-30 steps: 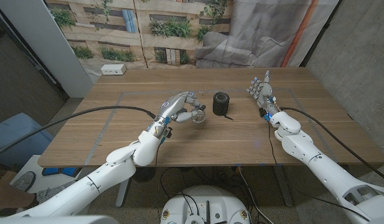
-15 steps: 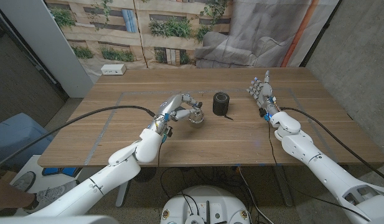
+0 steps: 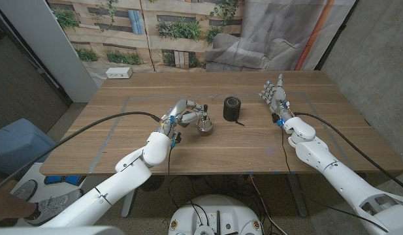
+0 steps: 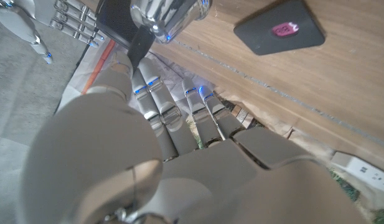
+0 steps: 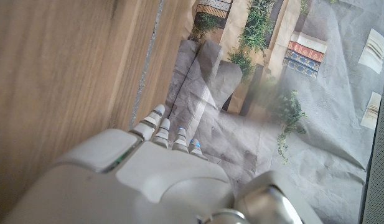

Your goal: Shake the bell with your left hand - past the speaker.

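My left hand (image 3: 182, 115) holds a silver bell (image 3: 204, 125) by its black handle, just left of the black cylindrical speaker (image 3: 232, 108) at the table's middle. The bell hangs low over the wood; I cannot tell whether it touches. In the left wrist view the shiny bell (image 4: 170, 14) sticks out beyond my curled fingers (image 4: 155, 93), its dark handle (image 4: 139, 47) pinched between them. My right hand (image 3: 274, 95) stands upright and open near the table's right side, holding nothing; its palm (image 5: 148, 168) shows in the right wrist view.
A white power strip (image 3: 117, 73) lies at the far left corner of the wooden table (image 3: 253, 147). A flat black object with a pink mark (image 4: 279, 27) lies on the wood in the left wrist view. A cable runs from the speaker.
My left hand has turned, and the bell has swung a little lower and nearer. The speaker and my right hand have stayed put.
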Motion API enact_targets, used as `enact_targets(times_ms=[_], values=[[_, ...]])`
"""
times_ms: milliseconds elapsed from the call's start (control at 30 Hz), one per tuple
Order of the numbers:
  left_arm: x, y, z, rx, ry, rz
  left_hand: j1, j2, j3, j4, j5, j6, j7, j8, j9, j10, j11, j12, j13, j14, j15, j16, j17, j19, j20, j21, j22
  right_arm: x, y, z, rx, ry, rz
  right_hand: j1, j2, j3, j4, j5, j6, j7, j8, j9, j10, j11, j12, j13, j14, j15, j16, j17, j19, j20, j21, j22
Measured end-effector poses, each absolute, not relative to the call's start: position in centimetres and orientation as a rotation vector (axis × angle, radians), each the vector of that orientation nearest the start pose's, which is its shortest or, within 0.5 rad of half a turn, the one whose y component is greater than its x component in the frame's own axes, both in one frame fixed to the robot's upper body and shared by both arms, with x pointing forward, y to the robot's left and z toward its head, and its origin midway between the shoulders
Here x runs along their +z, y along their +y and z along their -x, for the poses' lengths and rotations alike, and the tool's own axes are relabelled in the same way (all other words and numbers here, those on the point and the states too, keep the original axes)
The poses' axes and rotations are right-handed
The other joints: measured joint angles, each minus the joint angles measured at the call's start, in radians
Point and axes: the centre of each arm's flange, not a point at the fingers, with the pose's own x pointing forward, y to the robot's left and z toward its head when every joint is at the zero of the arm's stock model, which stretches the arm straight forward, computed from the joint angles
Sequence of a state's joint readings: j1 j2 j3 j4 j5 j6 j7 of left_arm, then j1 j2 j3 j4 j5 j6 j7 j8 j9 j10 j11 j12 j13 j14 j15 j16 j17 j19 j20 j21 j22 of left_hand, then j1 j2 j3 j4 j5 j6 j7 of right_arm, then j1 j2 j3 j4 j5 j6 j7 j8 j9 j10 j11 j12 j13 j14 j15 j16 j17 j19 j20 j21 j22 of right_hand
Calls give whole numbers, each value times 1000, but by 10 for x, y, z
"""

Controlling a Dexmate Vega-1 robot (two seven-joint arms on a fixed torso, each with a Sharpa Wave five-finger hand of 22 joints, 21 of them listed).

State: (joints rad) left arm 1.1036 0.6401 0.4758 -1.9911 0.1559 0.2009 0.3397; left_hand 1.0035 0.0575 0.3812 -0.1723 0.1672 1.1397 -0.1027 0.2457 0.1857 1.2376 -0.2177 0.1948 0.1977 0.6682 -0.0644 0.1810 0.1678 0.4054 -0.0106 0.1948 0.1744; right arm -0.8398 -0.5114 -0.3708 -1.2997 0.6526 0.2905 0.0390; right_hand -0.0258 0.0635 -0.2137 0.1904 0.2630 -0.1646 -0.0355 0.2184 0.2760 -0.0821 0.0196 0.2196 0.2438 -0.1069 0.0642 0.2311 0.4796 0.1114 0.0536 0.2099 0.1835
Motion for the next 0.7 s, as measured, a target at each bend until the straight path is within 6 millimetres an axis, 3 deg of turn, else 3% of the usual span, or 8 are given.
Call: enact_targets(times_ms=[200, 267, 700], values=[[-52, 180, -541, -16, -570, -663, -1, 1, 0, 0, 0, 0, 0, 0, 0, 0, 0, 0, -3, 0, 0, 0, 0, 0, 0, 0, 0, -27, -290, -653, 215, -593, -40, 0, 0, 0, 0, 0, 0, 0, 0, 0, 0, 0, 0, 0, 0, 0, 0, 0, 0, 0, 0, 0], [-45, 176, -537, -25, -560, -627, -3, 3, 0, 0, 0, 0, 0, 0, 0, 0, 0, 0, -3, 0, 0, 0, -2, 0, 0, 0, 0, -27, -290, -653, 215, -593, -40, 0, 0, 0, 0, 0, 0, 0, 0, 0, 0, 0, 0, 0, 0, 0, 0, 0, 0, 0, 0, 0], [-50, 175, -537, -55, -441, -524, -4, 4, 0, 0, -1, -5, 5, 0, 0, 0, 0, 0, 0, 0, 0, 0, -2, 0, 0, 0, 0, -27, -290, -653, 215, -593, -40, 0, 0, 0, 0, 0, 0, 0, 0, 0, 0, 0, 0, 0, 0, 0, 0, 0, 0, 0, 0, 0]])
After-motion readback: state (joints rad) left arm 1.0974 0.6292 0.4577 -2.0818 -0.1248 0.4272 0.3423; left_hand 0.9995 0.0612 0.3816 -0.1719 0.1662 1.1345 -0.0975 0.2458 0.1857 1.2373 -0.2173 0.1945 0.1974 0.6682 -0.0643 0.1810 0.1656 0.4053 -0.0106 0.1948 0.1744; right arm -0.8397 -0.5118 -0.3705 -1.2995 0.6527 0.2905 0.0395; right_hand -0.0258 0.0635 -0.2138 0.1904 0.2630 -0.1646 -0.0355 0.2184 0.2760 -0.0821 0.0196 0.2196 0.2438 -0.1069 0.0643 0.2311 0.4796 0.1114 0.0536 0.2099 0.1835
